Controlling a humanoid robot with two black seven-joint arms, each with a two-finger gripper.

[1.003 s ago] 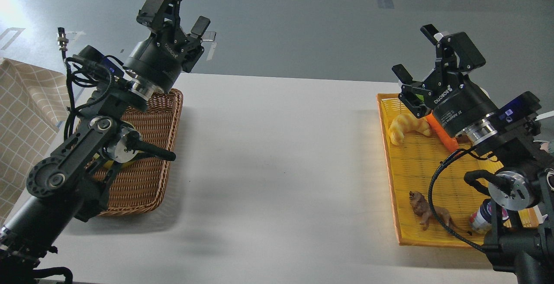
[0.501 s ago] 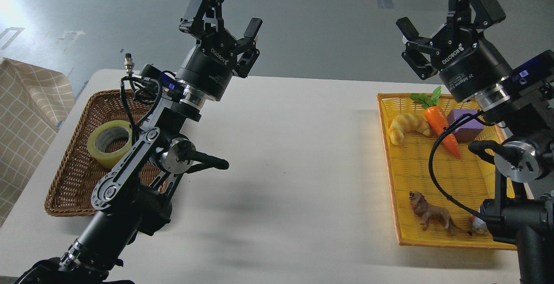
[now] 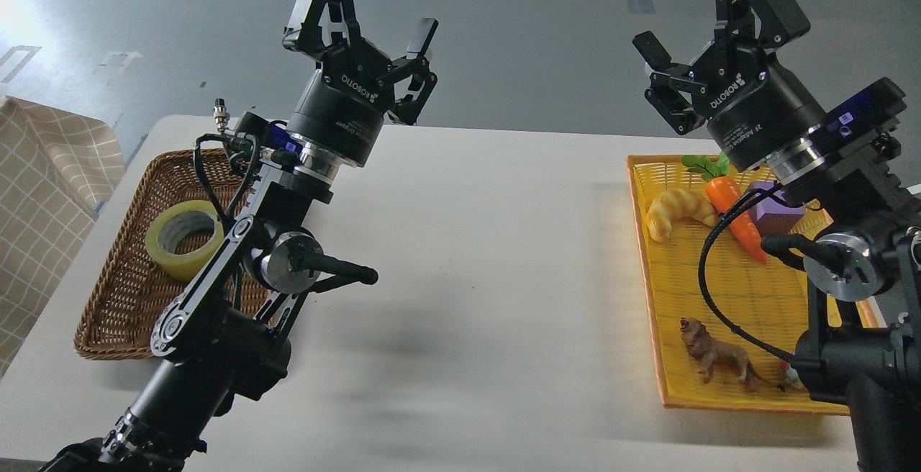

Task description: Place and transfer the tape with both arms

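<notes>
The tape lies flat, core hole up, inside a brown wicker basket that sits along the left edge of the white table, toward the far left corner. The left arm rises from the near left corner and crosses in front of the basket's right side; the tape shows just left of its silver-jointed link, and no part of the arm is seen touching it. The left gripper is raised high above the far edge of the table, fingers spread wide and holding nothing. The right gripper is likewise lifted above the far right corner, its fingers spread and empty. Below it, a yellow tray lies along the right edge, holding a croissant toy, a carrot toy, a purple block partly hidden by the arm's cable, and a brown lion figure near its front.
</notes>
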